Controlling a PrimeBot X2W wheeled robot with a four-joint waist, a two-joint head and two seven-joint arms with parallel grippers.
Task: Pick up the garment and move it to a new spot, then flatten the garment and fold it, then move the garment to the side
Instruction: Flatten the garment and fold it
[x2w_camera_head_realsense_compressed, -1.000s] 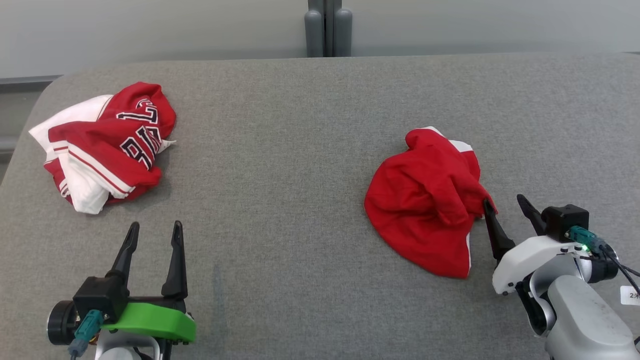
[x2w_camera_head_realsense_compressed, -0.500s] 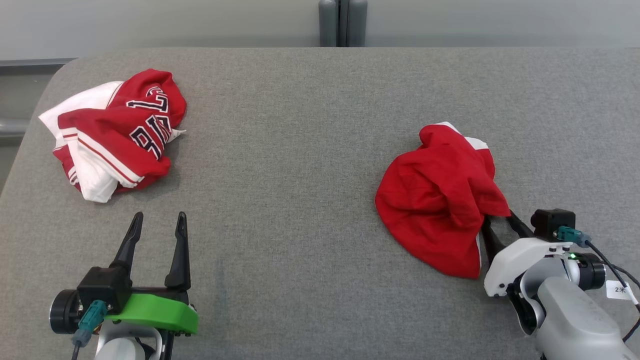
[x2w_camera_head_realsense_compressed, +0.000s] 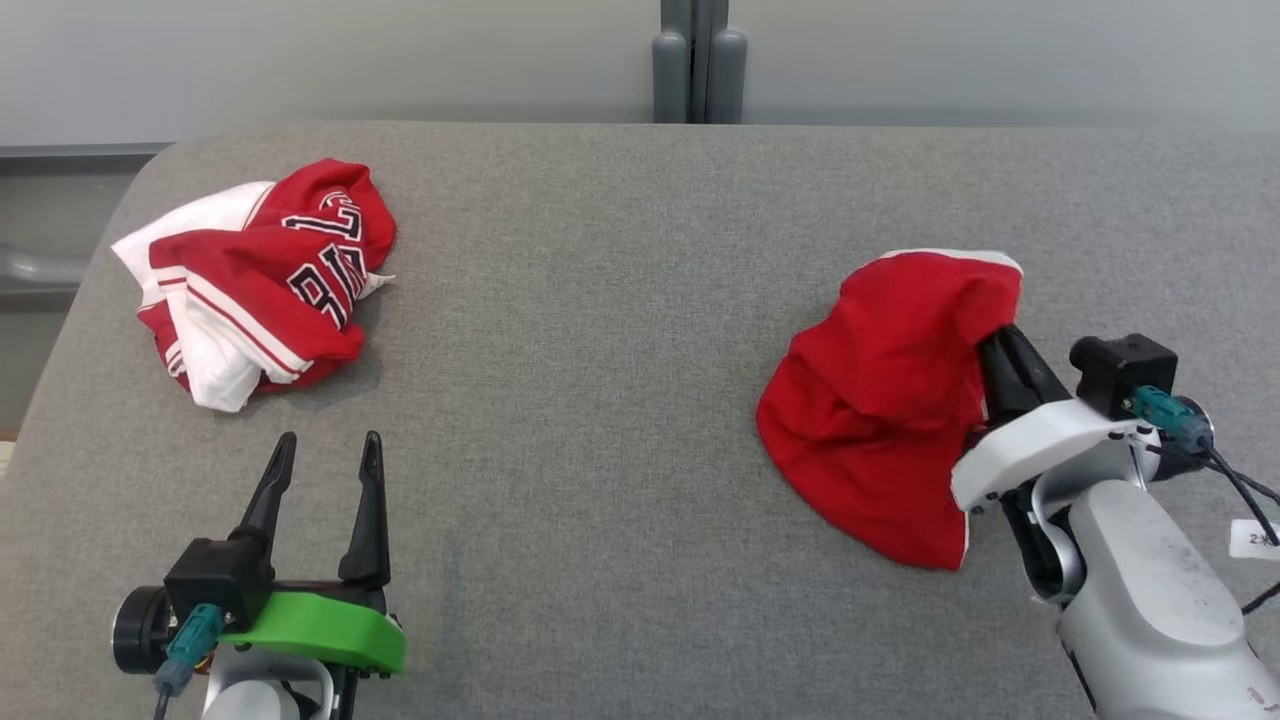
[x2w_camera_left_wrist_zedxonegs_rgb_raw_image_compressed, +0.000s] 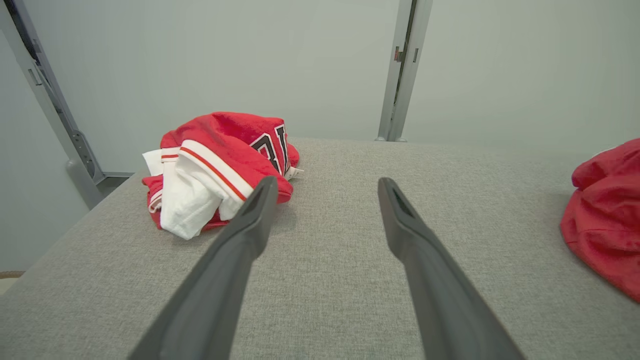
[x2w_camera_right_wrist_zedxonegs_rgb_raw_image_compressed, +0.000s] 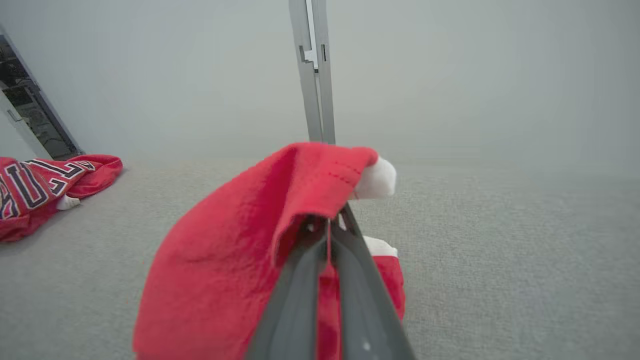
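Right end effector (x2w_camera_head_realsense_compressed: 1000, 350) pinching raised edge of red garment (x2w_camera_head_realsense_compressed: 880, 400), left end effector (x2w_camera_head_realsense_compressed: 330, 442) spread wide, tabletop (x2w_camera_head_realsense_compressed: 600, 400) between

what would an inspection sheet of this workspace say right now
surface: grey fabric table, middle bare
job's things: red garment crumpled at the right, its upper edge raised off the table
clutter: red-and-white jersey bunched at the far left
grippers: left gripper open, holding nothing, short of the jersey; right gripper shut on the red garment
cables: black cable looping off the right wrist, clear of the cloth
surroundings: pale wall and grey post behind the table
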